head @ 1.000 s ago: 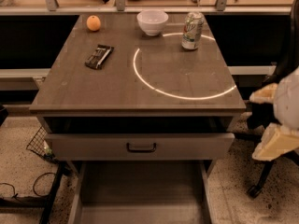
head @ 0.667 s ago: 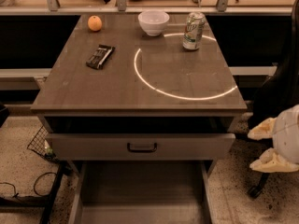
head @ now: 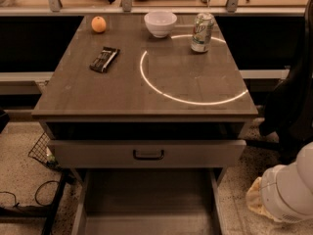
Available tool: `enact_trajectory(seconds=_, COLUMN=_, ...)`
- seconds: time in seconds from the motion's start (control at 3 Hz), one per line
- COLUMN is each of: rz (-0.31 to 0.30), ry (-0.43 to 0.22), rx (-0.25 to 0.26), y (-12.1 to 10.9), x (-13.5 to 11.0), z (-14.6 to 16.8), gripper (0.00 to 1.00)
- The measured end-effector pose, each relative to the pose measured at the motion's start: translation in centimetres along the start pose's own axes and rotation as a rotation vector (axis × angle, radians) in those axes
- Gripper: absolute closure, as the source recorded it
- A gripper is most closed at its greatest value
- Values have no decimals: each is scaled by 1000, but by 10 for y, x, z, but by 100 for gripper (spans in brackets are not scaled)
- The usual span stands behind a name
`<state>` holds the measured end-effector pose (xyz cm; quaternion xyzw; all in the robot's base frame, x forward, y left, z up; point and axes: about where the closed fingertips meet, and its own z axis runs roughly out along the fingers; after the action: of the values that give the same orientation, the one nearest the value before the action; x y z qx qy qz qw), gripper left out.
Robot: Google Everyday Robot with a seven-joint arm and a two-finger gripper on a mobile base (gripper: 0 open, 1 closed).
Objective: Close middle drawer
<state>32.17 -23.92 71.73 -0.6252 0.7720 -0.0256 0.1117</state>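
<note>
The middle drawer (head: 146, 204), a grey-brown wooden box with a long plain interior, stands pulled far out at 6 o'clock; its front panel lies below the frame. The gripper (head: 255, 200), on a white-shelled arm, sits at 4 o'clock, near the drawer's right wall but apart from it; whether it is clenched or released cannot be told. A second ago it hung higher, at 3 o'clock: it has sunk to drawer level, probably bound for the front panel. Speckled floor at 5 o'clock leaves room; a dark chair (head: 293, 106) crowds 3 o'clock. Behind, a taller drawer front (head: 195, 153) with a black handle juts slightly beneath the brown desk (head: 88, 94).
</note>
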Motion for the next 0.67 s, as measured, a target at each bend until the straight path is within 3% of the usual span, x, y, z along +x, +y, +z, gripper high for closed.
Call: enact_trajectory(seconds=0.67, rz=1, ry=32, rx=-5, y=11, x=-1, z=25, gripper=100)
